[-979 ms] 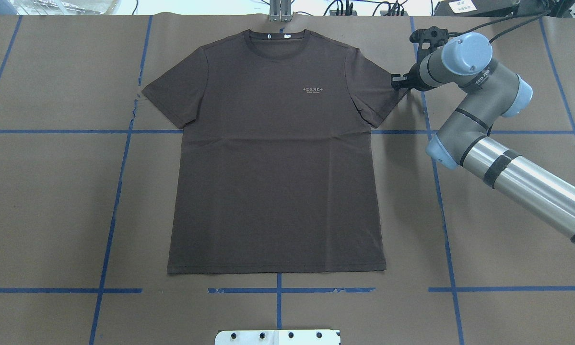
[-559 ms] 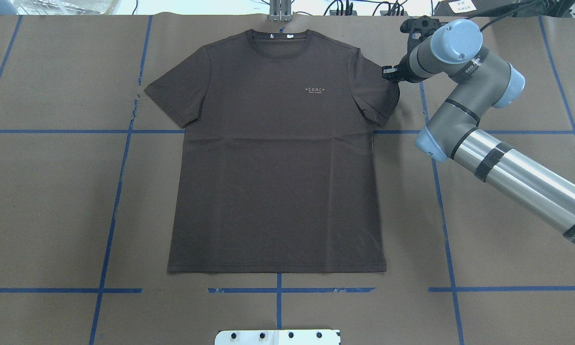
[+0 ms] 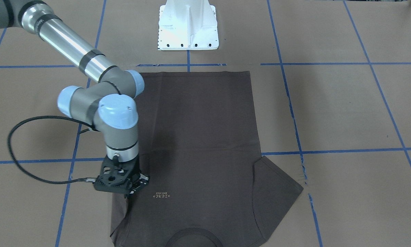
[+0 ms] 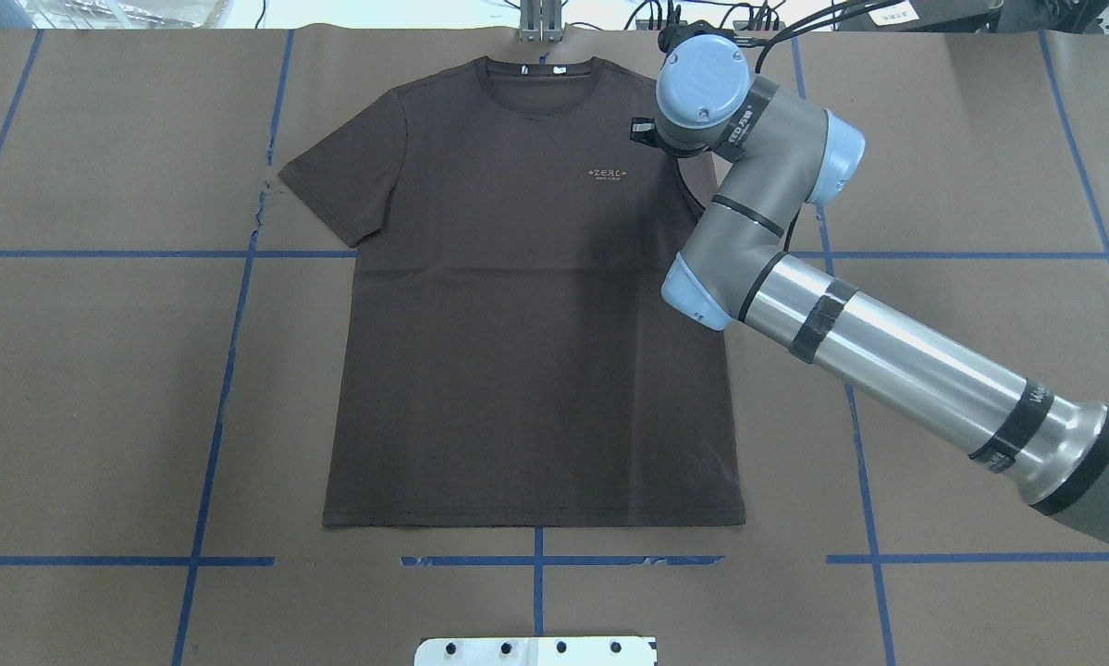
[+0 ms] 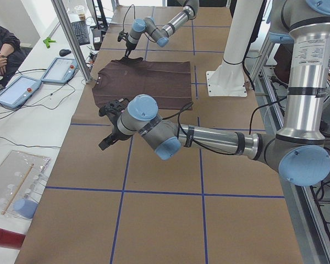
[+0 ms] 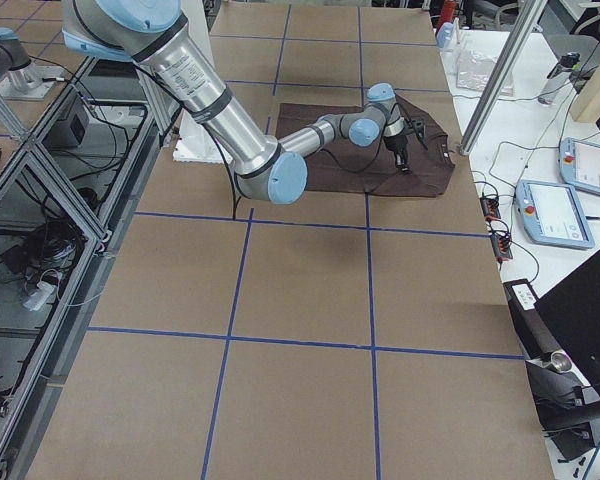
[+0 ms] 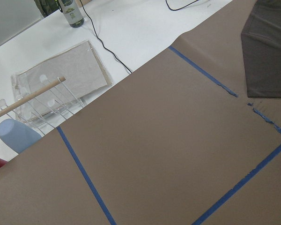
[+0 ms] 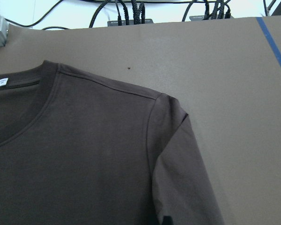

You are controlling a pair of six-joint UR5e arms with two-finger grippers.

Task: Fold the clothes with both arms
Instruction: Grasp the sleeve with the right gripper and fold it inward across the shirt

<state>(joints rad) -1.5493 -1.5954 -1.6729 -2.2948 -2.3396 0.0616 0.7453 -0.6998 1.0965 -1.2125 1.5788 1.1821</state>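
The dark grey-brown T-shirt (image 4: 517,324) lies flat, chest up, collar at the far edge, on brown paper. My right gripper (image 4: 642,129) hangs over the shirt's right shoulder, close to the pale logo (image 4: 609,174). In the front-facing view it (image 3: 133,192) is shut on the right sleeve (image 3: 123,209), which is drawn inward over the body. The right wrist view shows the shoulder and the lifted sleeve (image 8: 178,164). My left gripper (image 5: 107,142) shows only in the exterior left view, over bare paper off the left sleeve; I cannot tell if it is open. The left sleeve (image 4: 341,180) lies spread.
The white pedestal base (image 3: 188,27) stands at the robot's side of the shirt hem. A black cable loop (image 3: 16,151) hangs beside the right wrist. Blue tape lines (image 4: 230,370) cross the paper. A metal post (image 4: 540,23) stands behind the collar.
My right gripper has moved left from the shirt's right edge to over the shoulder, carrying the right sleeve inward. The rest of the shirt has barely shifted.
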